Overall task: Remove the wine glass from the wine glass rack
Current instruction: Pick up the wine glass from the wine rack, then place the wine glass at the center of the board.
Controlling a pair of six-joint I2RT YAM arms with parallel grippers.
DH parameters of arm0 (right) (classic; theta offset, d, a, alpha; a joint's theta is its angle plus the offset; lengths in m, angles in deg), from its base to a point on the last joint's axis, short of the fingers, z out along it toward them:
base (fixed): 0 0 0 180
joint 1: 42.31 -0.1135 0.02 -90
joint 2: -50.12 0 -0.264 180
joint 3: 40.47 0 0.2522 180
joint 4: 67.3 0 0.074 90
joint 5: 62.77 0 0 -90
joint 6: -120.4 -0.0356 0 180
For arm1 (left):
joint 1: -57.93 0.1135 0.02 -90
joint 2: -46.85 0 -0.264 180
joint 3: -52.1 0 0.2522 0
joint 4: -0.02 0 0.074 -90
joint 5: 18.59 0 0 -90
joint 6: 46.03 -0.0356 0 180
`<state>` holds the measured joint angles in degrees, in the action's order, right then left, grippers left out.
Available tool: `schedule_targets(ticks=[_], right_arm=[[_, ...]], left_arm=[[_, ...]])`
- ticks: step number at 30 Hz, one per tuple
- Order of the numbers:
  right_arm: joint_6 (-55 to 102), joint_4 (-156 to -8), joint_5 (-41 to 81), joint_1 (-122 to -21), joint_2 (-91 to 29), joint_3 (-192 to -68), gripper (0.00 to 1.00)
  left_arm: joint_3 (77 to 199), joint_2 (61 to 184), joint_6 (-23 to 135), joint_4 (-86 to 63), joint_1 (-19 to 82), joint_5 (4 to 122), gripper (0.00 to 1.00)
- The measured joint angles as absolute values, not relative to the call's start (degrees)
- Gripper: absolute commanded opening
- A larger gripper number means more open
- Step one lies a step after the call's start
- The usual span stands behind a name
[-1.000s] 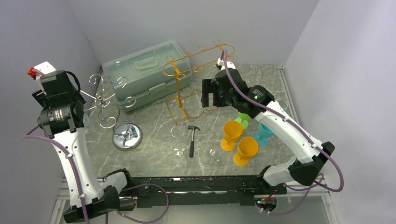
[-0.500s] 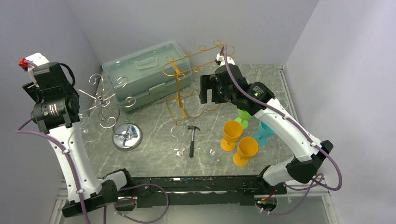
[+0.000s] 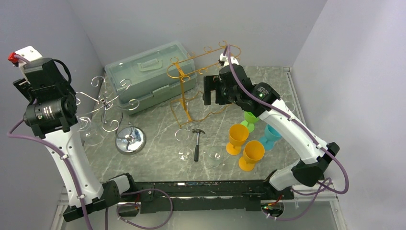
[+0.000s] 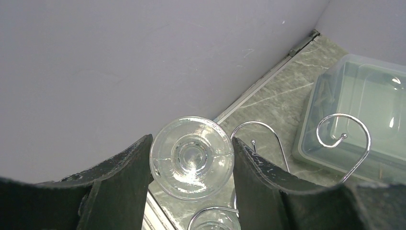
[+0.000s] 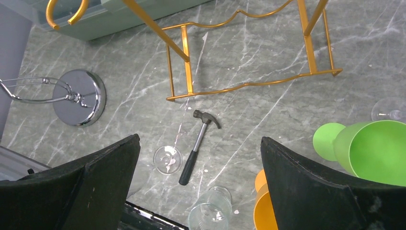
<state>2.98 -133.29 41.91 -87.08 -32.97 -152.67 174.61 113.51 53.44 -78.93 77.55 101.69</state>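
since the left gripper (image 4: 191, 146) clasps the wine glass (image 4: 191, 163), draw it level past the rack hooks (image 4: 343, 115); right gripper (image 5: 199, 140) gapes empty.

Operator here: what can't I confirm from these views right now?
Left wrist view: the foot of the wine glass sits inside the left gripper, covering stem and bowl.
Same view: height clearance from the hooks of the silver rack cannot be judged.
Top view: the left arm hides that gripper with its own wrist; the glass is a faint outline.
Right wrist view: the right edge cuts off another clear glass.
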Motion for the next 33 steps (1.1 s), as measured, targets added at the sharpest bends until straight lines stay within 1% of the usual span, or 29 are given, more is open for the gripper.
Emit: schedule_targets(ticks=[7, 21, 33], right_arm=[[3.0, -133.3, 41.9, -87.1, -33.2, -152.7, 0.99], [3.0, -133.3, 41.9, -87.1, -33.2, -152.8, 0.99], [3.0, -132.5, 42.0, -87.1, -33.2, -152.8, 1.0]], left_arm=[[178.8, 115.6, 52.6, -80.0, 77.5, 101.2, 0.27], [187.8, 120.4, 52.3, -82.1, 75.4, 94.8, 0.28], [191.8, 124.0, 52.1, -80.5, 75.0, 90.3, 0.28]])
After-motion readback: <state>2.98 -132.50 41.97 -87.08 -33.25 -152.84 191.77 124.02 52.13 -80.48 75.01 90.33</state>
